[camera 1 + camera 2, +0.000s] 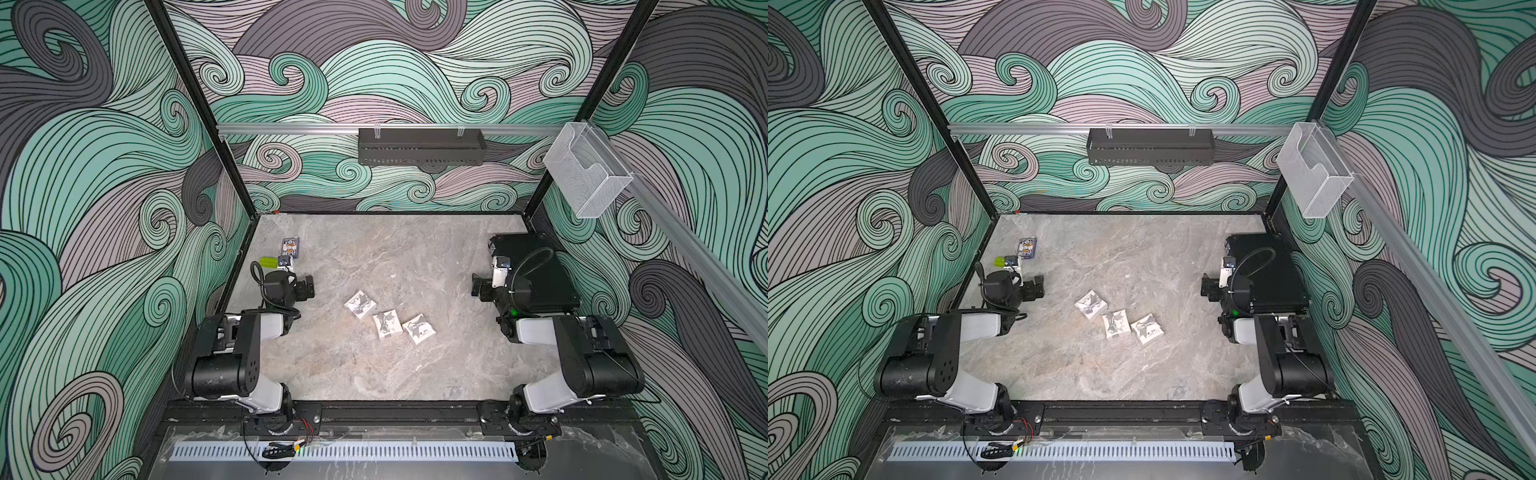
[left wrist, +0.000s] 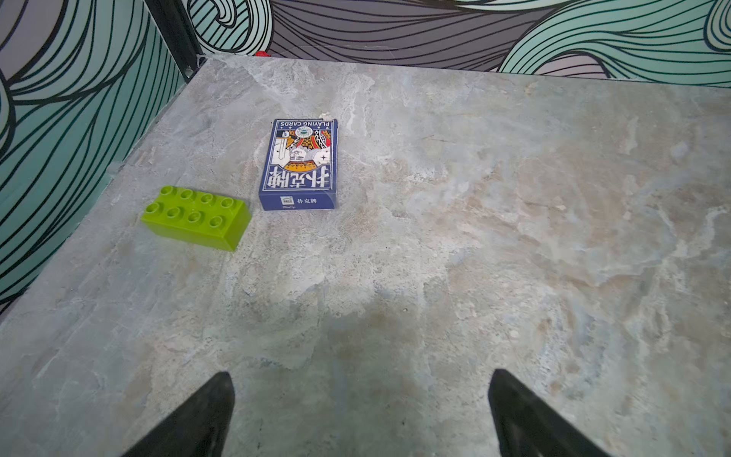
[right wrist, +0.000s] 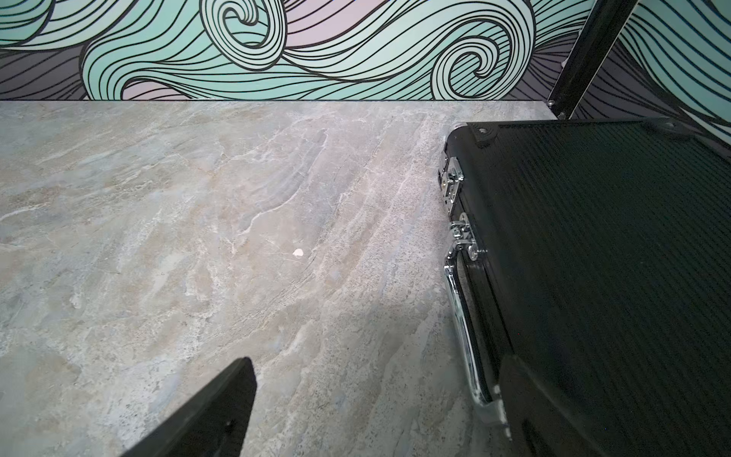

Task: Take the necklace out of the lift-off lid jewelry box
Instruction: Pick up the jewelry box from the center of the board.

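At my far left, near the back edge of the desk (image 1: 374, 374), lie a green brick (image 2: 196, 217) and a blue pack of playing cards (image 2: 300, 166) just beside it; neither concerns me. My left gripper (image 1: 306, 286) hovers close to them with its jaws spread wide and nothing between them. In the middle of the desk, between my two arms, sit three small white boxes with grey-black prints. The left white box (image 1: 360, 304) is a little apart, and the middle white box (image 1: 387, 325) and the right white box (image 1: 419, 329) lie close together. All three look closed. I cannot tell from here which one has the lift-off lid, and the necklace is not in sight, so I judge it is inside one of them. My right gripper (image 1: 478, 287) is likewise wide open and empty, beside the black case (image 3: 613, 237) with chrome latches at my far right. Nothing has been started, so the first step is reaching for a box. To do it well I would bring one gripper down to pin the base by its low sides. The other should pinch the lid high on its edges and lift it straight up, slowly, so the base does not ride up or tip into its neighbour.
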You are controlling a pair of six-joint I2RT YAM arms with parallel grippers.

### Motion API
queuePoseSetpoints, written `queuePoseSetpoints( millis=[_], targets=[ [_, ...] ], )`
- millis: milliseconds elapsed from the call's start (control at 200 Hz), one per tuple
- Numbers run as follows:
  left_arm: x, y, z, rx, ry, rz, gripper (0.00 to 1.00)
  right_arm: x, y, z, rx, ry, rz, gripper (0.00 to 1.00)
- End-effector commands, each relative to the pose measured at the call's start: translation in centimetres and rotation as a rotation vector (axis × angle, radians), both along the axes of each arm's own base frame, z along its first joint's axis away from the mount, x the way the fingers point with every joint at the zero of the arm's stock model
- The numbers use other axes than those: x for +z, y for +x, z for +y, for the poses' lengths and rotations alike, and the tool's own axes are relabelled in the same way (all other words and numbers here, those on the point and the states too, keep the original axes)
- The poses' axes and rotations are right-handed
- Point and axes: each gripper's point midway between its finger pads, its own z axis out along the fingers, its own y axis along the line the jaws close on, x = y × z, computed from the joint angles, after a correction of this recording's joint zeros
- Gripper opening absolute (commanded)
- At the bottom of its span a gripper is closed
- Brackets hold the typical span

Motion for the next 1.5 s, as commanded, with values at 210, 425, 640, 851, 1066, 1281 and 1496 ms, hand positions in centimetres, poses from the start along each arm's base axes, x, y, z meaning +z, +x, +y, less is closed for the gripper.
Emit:
queuePoseSetpoints(
  millis=[210,425,640,851,1066,1281,1496],
  targets=[
    [1.2,1.1,0.0,0.002,-0.013,-0.041,0.99,0.9,0.7,-0.1,0.006,-0.001,-0.032,0.99],
    [1.2,1.1,0.1,0.004,-0.014,-0.043,0.99,1.0,0.8,-0.1,0.007,-0.003,-0.035,0.99],
    [1.2,1.1,0.1,0.005,-0.014,-0.041,0.99,0.9,0.8,-0.1,0.007,-0.003,-0.032,0.99],
    [1.3,1.1,0.1,0.004,-0.014,-0.043,0.98,1.0,0.7,0.0,0.008,-0.005,-0.035,0.99],
    [2.5,1.2,-0.6,-0.038,-0.002,-0.016,0.96,2.5,0.8,-0.4,-0.041,-0.020,0.061,0.99],
    [4.9,-0.1,-4.4,-0.110,0.001,0.035,0.96,6.2,-0.9,3.0,0.008,-0.053,0.201,0.99],
    [8.2,-2.0,-9.2,-0.205,0.095,0.037,0.97,8.0,-6.1,9.4,0.195,-0.040,0.397,0.93]
  ],
)
